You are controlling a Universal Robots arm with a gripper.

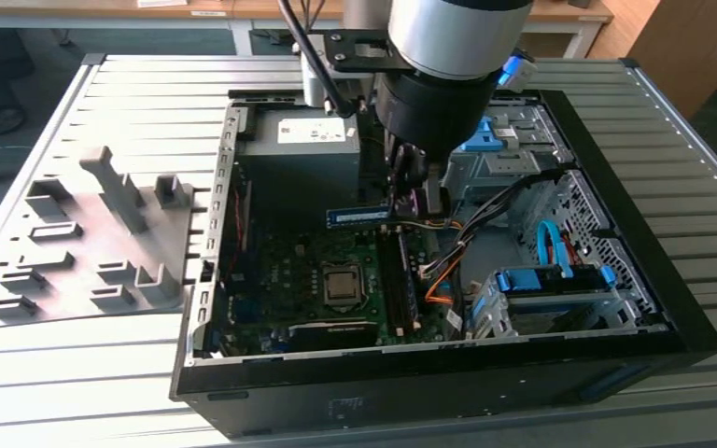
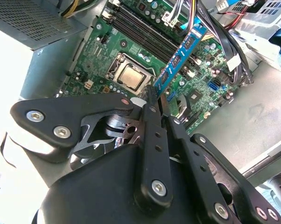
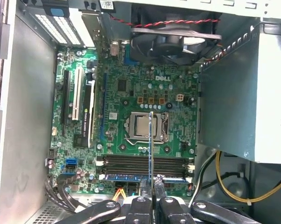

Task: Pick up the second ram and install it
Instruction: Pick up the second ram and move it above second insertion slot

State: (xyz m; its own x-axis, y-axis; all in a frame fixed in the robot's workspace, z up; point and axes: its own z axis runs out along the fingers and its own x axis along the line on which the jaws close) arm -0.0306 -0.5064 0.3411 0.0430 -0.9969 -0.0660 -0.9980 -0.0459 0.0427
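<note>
**Memory stick held over the open computer, not yet in a slot**

- Exterior view's left: grey moulded tray flat on the ribbed metal table. Its pockets look unoccupied.
- Centre: black computer case lying on its side, lid off. Grey power supply at the far end. Green motherboard below it in the frame, with the square processor at its middle.
- Memory stick: just right of centre in the exterior view, lying level, raised above the board. One end points toward the exterior view's left.
- Second wrist view: stick runs away from the jaws, blue with black chips, clear of the board beneath.
- First wrist view: stick seen edge-on as a thin line. It crosses the long black slots at a right angle and reaches over the processor.
- Jaws: clenched on the middle of the stick, one on each flat face, seen in both wrist views.
- Arm comes down from the upper middle of the exterior view.
- Exterior view's right: blue drive cage and a bundle of cables between it and the board.
</note>
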